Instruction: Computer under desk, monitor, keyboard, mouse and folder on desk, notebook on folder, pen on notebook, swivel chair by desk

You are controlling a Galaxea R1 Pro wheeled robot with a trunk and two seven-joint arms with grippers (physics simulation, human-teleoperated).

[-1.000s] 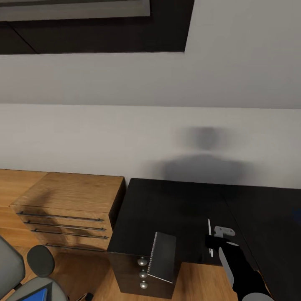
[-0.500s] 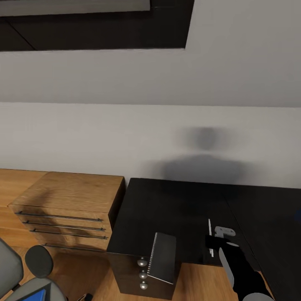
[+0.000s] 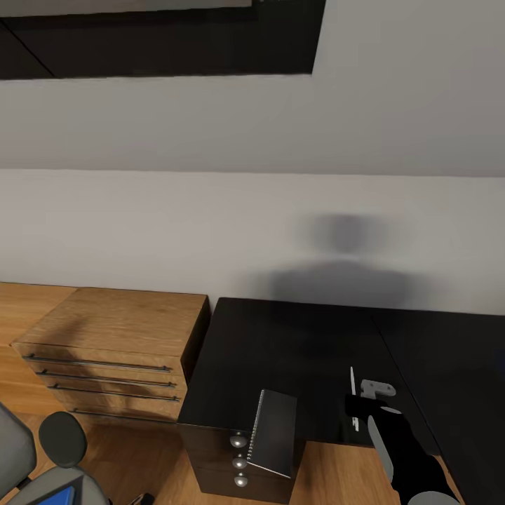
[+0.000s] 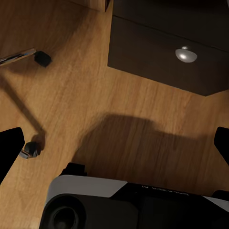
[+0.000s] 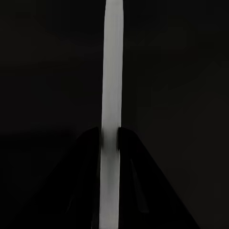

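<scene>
Head view, far left bottom corner: the swivel chair (image 3: 42, 463), grey padding with a round black armrest, and a sliver of the blue folder (image 3: 64, 499) lying on its seat at the frame edge. Next along, a light wooden dresser (image 3: 116, 344) with long bar handles stands on the wood floor (image 3: 140, 456), just beside the end of the desk (image 3: 294, 351). Desk is glossy black against a pale wall (image 3: 210, 224); its drawer unit carries round silver knobs (image 3: 239, 463). The notebook (image 3: 275, 431), black with a wire spiral along one side, lies on the desk's near corner above the knobs, its near end overhanging the front edge. Right of it, the right gripper (image 3: 355, 407) sits low over the desk top, fingers pinched on the pen (image 3: 353, 393), a thin pale stick pointing away from the robot. Right wrist view confirms: pen (image 5: 111, 95) clamped between the two dark fingers (image 5: 88, 157), black desk surface behind. Left wrist view: left gripper (image 4: 114, 143) hangs over the floor near the drawer unit, fingertips (image 4: 9, 148) spread wide at the frame edges, nothing between them; chrome chair base with castors (image 4: 31, 149) nearby.
</scene>
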